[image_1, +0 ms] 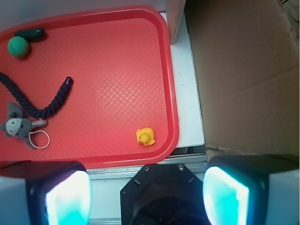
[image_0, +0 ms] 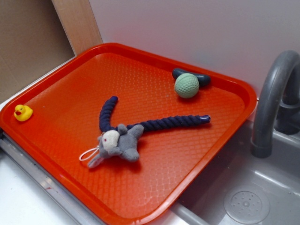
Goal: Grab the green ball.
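Unlabelled red tray (image_0: 225, 136) — green ball (image_0: 186, 85) touching dark capsule (image_0: 202, 78).

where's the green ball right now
The green ball sits in the far right corner of the red tray in the exterior view, touching the dark capsule behind it, beyond the plush toy's rope.

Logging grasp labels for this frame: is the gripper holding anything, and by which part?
Nothing is held. The gripper is open and empty, off the tray's edge; the green ball lies untouched at the far corner.

White wall (image_0: 187, 28) behind; cardboard panel (image_1: 243, 70) beside; grey sink (image_0: 243, 197), grey faucet (image_0: 272, 103).
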Controlling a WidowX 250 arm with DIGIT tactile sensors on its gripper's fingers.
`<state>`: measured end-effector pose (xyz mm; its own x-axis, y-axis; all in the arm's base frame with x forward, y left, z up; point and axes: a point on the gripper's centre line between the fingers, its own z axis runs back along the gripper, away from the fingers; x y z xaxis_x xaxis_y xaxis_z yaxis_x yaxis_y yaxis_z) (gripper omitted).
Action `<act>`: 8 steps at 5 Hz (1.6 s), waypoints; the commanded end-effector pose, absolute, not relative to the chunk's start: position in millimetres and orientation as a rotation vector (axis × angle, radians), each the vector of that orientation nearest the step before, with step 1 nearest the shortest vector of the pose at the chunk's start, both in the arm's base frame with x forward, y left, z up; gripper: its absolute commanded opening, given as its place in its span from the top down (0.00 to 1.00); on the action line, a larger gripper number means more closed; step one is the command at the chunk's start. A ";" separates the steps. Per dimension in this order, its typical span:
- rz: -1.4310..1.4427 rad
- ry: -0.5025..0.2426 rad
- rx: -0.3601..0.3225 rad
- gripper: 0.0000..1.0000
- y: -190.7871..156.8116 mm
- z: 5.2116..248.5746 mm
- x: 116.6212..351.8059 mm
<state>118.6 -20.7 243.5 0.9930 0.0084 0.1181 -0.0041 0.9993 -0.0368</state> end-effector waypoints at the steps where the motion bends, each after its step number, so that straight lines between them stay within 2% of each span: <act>1: 0.006 -0.119 -0.036 0.00 -20.7 243.5 118.6; 2: -0.017 -0.145 -0.081 0.00 -70.1 238.1 145.3; 4: -0.030 -0.201 -0.120 0.00 -132.0 243.7 171.2; 5: 0.038 -0.205 -0.119 0.00 -173.8 237.5 202.0; 6: 0.050 -0.194 -0.203 0.00 -197.9 226.4 223.1; 7: 0.051 -0.198 -0.257 0.00 -219.2 205.0 240.9; 8: 0.105 -0.202 -0.271 0.00 -232.8 179.8 257.0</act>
<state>251.1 -232.9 159.5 0.9817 0.1156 0.1511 -0.0781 0.9691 -0.2339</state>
